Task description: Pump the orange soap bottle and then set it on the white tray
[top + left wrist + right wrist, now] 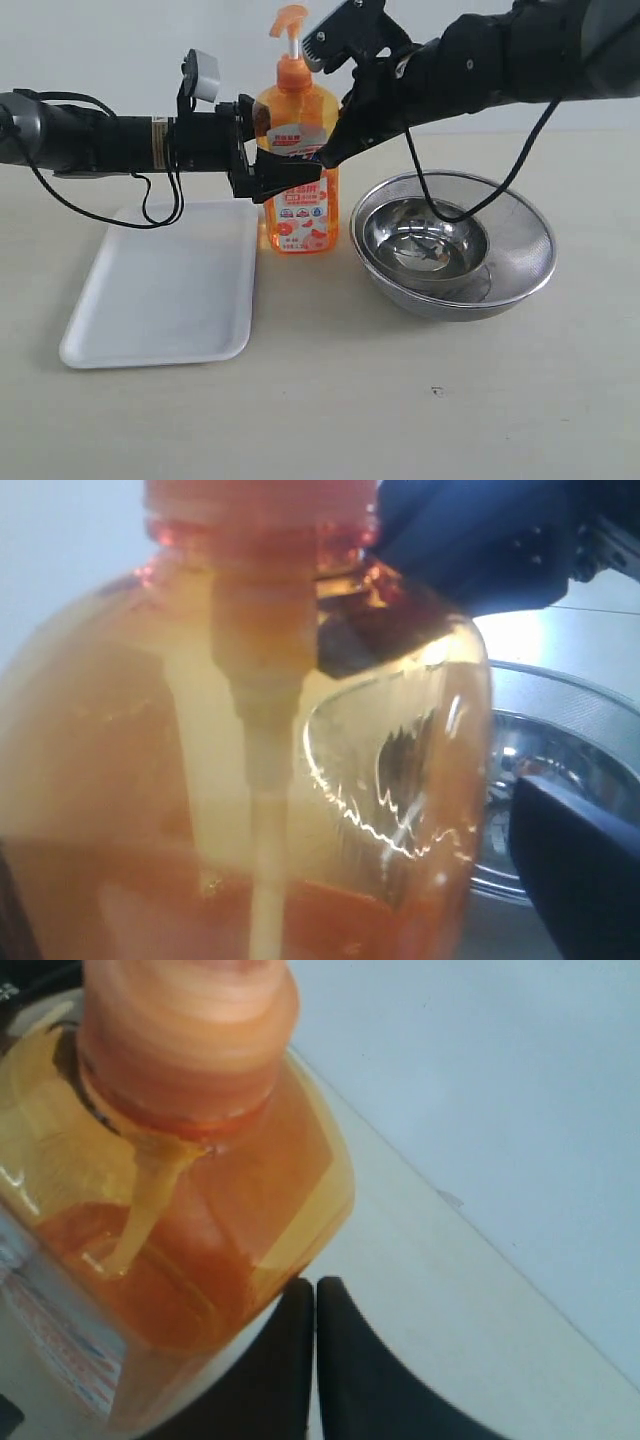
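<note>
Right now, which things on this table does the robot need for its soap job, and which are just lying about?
Part of the job:
- orange soap bottle, standing on the table
- white tray, beside the bottle

Just lying about:
- large steel bowl, on the bottle's other side
- smaller steel bowl, nested inside it
</note>
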You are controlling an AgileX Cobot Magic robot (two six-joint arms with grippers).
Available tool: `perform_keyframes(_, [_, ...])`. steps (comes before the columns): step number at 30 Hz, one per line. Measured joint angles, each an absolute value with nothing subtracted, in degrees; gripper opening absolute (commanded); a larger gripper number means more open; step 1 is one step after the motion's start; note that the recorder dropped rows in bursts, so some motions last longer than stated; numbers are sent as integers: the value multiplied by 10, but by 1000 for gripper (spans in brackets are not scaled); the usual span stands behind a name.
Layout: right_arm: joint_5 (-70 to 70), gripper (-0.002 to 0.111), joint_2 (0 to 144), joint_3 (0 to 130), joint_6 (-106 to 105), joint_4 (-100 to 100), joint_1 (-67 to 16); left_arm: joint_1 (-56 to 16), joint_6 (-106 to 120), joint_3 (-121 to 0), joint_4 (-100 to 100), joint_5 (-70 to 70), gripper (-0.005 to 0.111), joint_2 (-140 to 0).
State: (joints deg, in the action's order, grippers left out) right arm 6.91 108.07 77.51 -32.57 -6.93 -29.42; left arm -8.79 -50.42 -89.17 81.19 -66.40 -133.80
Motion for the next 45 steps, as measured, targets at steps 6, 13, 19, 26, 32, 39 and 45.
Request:
perform_keyframes(6, [70,0,1081,775,-330,-69,-306,-91,-504,-892,808,-665,109,-1338])
perform_keyframes(13, [70,0,1081,775,-330,-69,-306,-92,-504,-892,808,-665,109,-1338])
perform_keyframes(19, [71,0,1081,775,-330,-69,-306,-92,-504,-892,808,-665,109,-1338])
perform_keyframes(26, [71,0,1081,775,-330,-69,-306,-92,-504,-892,808,-665,109,-1338])
perform_keyframes(32, [71,0,1081,775,-331,-69,-306,-92,-504,-892,808,-665,109,-1338])
perform_keyframes(39, [71,0,1081,775,-331,-69,-306,-92,-504,-892,808,-665,108,-1338])
perform_keyframes(45, [71,0,1081,775,-331,-69,-306,-92,-504,-892,804,-665,71,-1338])
